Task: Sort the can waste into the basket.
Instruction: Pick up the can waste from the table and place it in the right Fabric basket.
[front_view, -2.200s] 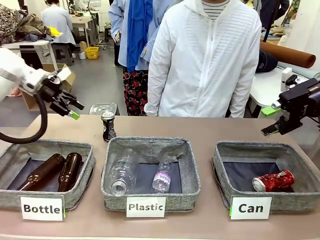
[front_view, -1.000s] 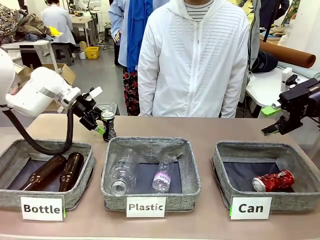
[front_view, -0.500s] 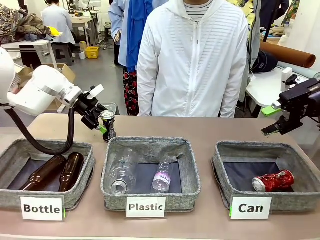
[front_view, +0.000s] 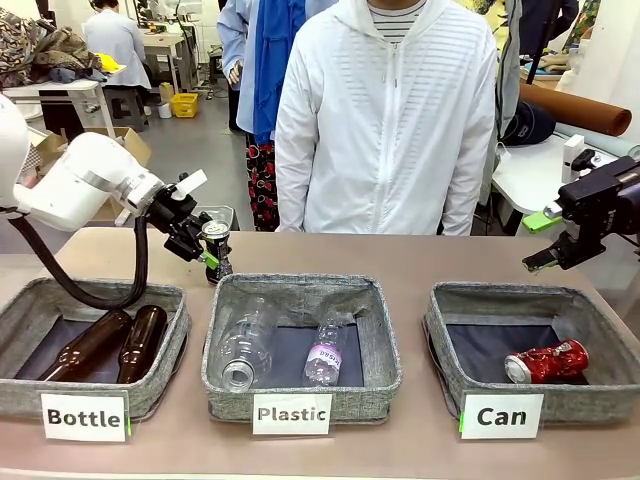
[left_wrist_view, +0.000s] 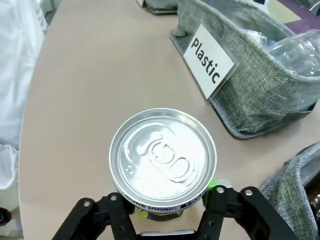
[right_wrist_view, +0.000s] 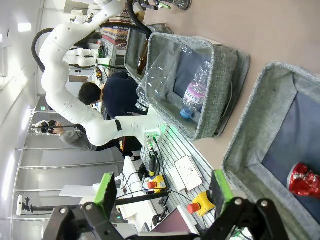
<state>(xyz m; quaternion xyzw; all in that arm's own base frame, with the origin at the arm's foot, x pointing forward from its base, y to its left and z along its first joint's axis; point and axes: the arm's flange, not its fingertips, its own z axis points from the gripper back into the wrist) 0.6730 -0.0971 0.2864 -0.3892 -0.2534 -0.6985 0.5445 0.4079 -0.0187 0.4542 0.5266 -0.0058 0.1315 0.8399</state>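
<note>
Left claw (left_wrist_view: 172, 212) has closed around black can (left_wrist_view: 162, 162)

Open tabletop (front_view: 420, 255) behind all 3 baskets, from 9 to 3 o'clock, blocked only by black can (front_view: 216, 250) at 10. Person's torso (front_view: 385, 120) walling 12. Can basket (front_view: 530, 350) open-topped at 4, 1 red can (front_view: 547, 362) inside.
</note>
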